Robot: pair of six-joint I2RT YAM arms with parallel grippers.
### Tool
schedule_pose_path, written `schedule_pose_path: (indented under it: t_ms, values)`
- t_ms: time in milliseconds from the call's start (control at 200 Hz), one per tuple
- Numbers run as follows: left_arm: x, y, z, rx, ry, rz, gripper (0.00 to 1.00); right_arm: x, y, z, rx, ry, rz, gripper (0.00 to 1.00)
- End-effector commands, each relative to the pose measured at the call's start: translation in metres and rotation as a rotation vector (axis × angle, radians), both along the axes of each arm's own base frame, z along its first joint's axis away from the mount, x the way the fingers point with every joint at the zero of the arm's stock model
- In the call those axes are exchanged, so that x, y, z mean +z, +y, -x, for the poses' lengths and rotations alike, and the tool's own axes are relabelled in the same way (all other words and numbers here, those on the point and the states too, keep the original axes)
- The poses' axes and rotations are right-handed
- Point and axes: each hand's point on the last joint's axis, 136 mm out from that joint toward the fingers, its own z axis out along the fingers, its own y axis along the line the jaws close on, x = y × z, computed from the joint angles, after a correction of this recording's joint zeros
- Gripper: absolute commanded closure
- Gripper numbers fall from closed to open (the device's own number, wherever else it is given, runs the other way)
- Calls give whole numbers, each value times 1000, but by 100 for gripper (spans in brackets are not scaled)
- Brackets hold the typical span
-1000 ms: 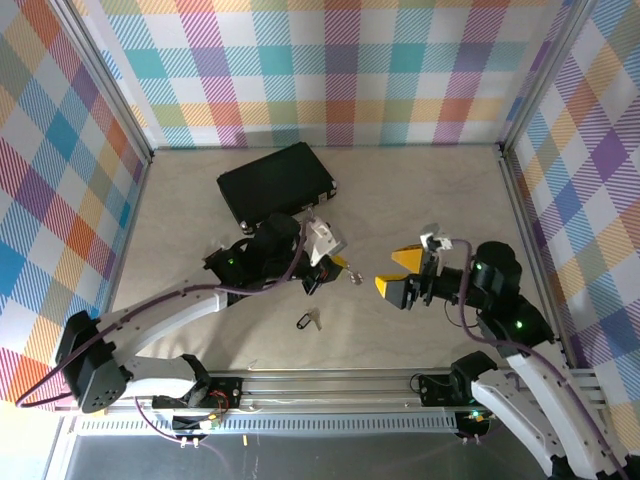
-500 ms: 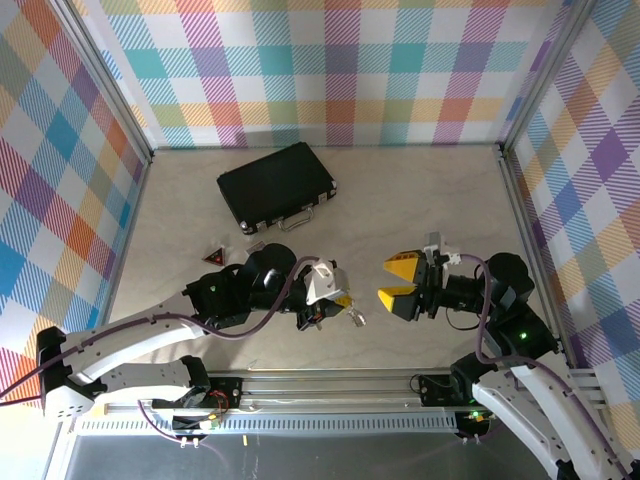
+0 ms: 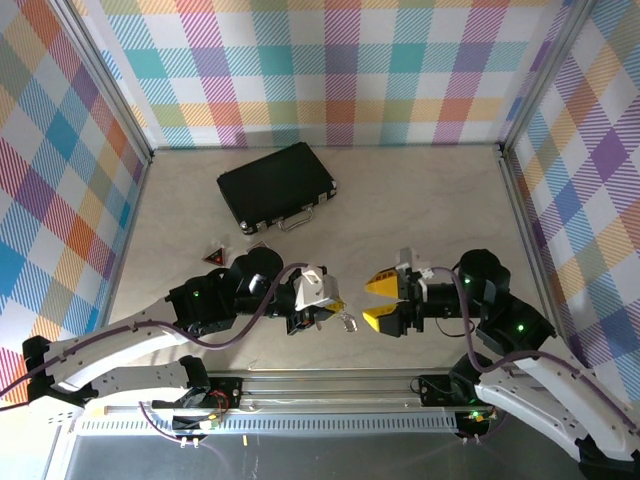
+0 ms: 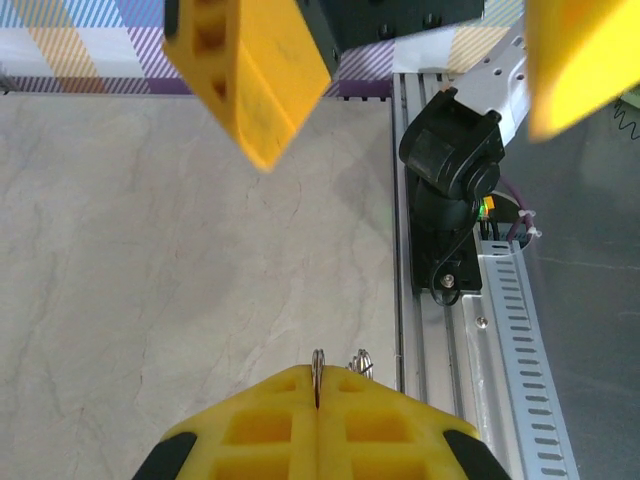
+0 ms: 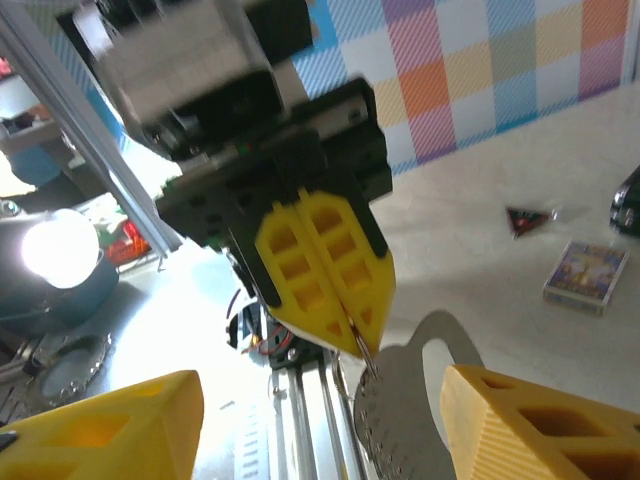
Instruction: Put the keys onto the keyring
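A: Keys showing?
B: One key (image 5: 395, 425) is dangling lower centre from one keyring (image 4: 317, 362), which the left gripper (image 4: 317, 385) is clenching.
A: Right gripper (image 3: 384, 303)?
B: It's gaping, empty. Possibly one card box (image 5: 583, 277), right edge; print unreadable.

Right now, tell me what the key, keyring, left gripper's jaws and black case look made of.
Key: dull grey metal, apparently; matte, finely grained face.
Keyring: thin bright wire, steel-looking.
Left gripper jaws: yellow plastic, probably; matte, with square pockets.
Black case: dark matte shell, plastic or leatherette, unclear; shiny metal-looking handle.
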Motion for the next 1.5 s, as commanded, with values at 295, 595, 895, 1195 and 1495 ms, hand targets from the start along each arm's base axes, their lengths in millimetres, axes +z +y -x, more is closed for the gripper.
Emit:
schedule_pose_path:
  t_ms: [295,595,895,1195,1495]
  values:
    - [24,16,28,-106,-53,-1,100,-4,23,21,139,-178,52,43]
    - [24,21,34,-127,-65,21,100,-8,33,26,195,-250,23,50]
    - [30,20,37,-139,-79,54,100,-8,40,23,198,-257,9,54]
    - [27,15,34,-135,-79,51,100,-12,44,20,182,-249,11,65]
    - [30,13,31,-128,-85,58,100,-14,47,21,188,-235,18,67]
